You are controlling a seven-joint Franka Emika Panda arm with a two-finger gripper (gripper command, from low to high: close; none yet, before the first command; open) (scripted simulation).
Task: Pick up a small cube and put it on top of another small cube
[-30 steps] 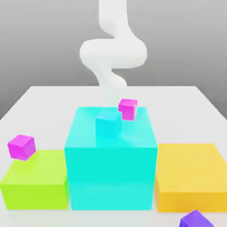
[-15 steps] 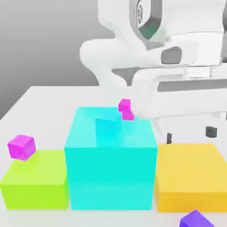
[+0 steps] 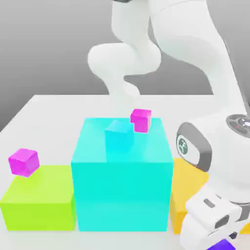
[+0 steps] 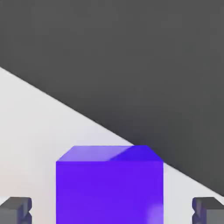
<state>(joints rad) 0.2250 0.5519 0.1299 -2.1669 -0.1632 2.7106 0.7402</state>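
Pincer (image 4: 112, 211) open astride blue cube (image 4: 109, 186), gap each side.

The place is a simulated robot scene, not a real room, and it looks like a simple test setting. In the exterior view, a plain grey background fills the upper part of the frame, and a smooth white robot arm (image 3: 210, 58) stands before it, from the top centre to the lower right. Below is a pale, flat worktop (image 3: 58, 132). On it are plain blocks of strong, even colour: a green block (image 3: 41, 210) at lower left, a big cyan block (image 3: 122, 195) at centre, and a yellow block (image 3: 185, 188) at lower right.
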